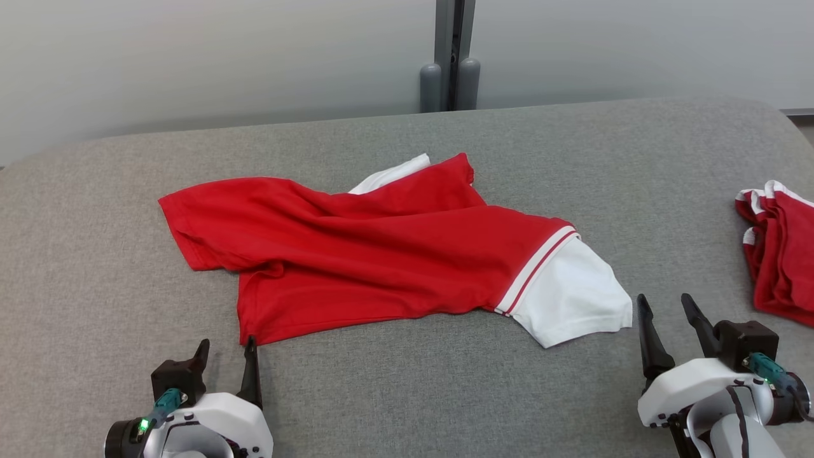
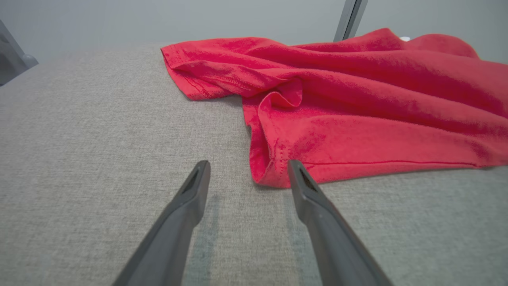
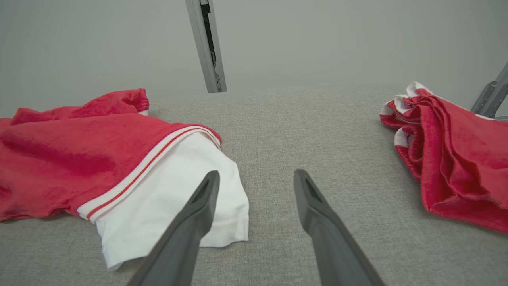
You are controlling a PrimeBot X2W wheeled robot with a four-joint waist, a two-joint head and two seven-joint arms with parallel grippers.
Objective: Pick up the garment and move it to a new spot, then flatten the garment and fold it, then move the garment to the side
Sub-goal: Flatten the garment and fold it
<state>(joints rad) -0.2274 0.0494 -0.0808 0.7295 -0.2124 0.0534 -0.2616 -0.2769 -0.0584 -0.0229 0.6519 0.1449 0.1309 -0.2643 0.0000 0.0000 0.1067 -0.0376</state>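
On grey woven tabletop (image 1: 95, 267), before pale wall and grey post (image 1: 450, 57), dealing with red garment (image 1: 381, 254): lying about mid-table, spread out but much wrinkled, white sleeve (image 1: 572, 292) pointing toward the right arm. Noting also second red pile (image 1: 782, 254) at the right border, well apart from the garment.

Judging by this lie, probably standing at the flattening step: not lifting anything now, folding and moving to the side not yet done. For the next move, likely needing two grips at once, one on near hem corner (image 2: 270, 176) and one on the white sleeve, then pulling gently apart to take out the wrinkles. Needing fingers going down flat to the cloth, pinching only the garment's layers and not the tabletop cover. Thin soft fabric, so probably slipping if pinched too near the edge.

Holding left gripper (image 1: 227, 346) low at the near left, fingers pointing forward, jaws standing wide apart and gripping nothing. Inner finger standing just beside the hem corner, touching or not being impossible to tell. Holding right gripper (image 1: 664, 302) low at the near right, also forward-pointing, jaws apart and empty, one finger lying in front of the white sleeve's end in the right wrist view, the other over bare tabletop.
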